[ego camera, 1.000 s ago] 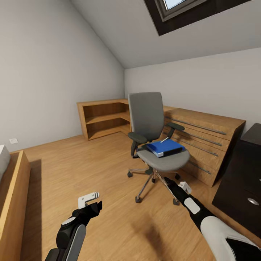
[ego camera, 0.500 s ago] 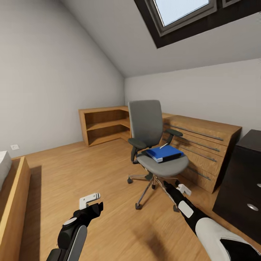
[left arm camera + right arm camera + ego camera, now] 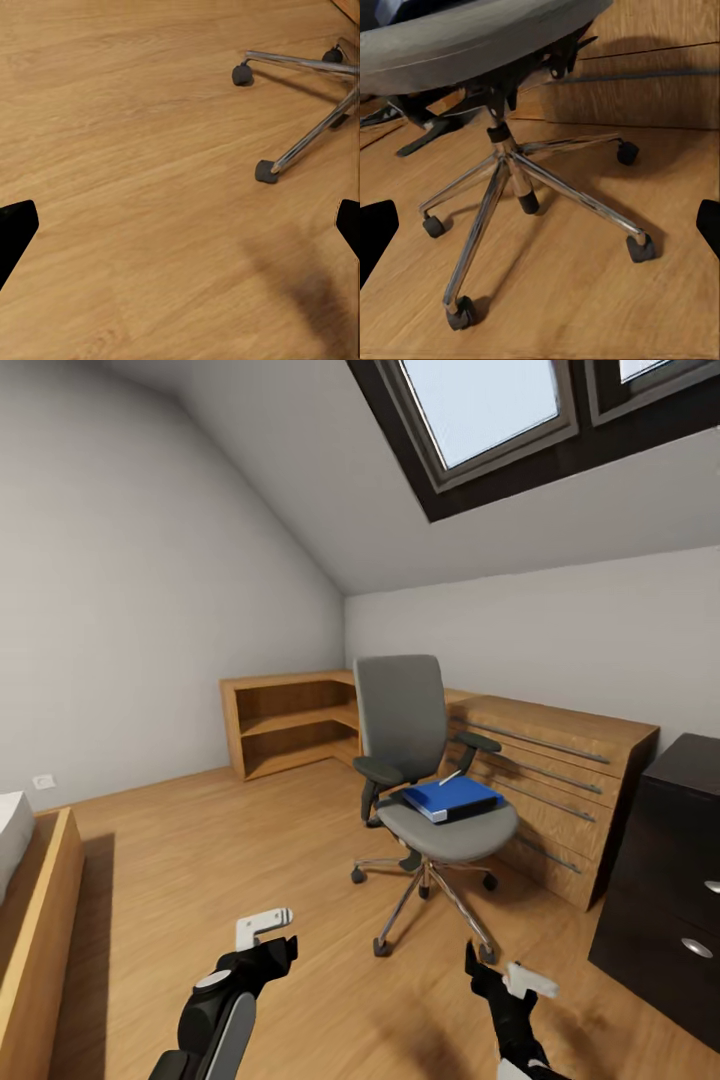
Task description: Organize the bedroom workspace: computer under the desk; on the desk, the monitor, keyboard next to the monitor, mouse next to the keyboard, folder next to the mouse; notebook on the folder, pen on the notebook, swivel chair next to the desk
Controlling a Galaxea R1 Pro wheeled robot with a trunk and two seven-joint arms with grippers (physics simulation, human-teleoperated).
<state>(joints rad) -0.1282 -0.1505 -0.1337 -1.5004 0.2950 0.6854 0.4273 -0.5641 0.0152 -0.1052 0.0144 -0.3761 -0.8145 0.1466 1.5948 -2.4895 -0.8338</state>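
The grey swivel chair stands mid-room on its chrome base. The blue folder lies on its seat, with a thin white pen at the folder's far edge. At the right edge is the desk's dark drawer pedestal. My left gripper hangs open over bare floor, left of the chair's casters. My right gripper is open, low and in front of the chair base. The computer, monitor, keyboard, mouse and notebook are out of view.
A light wood cabinet with bar handles stands behind the chair, joined to an open corner shelf. A wooden bed frame runs along the left. Open wood floor lies between bed and chair.
The head view has tilted upward, so the skylight shows more. My right arm has drawn back from the chair base toward my body. Chair, folder and left arm hold their places.
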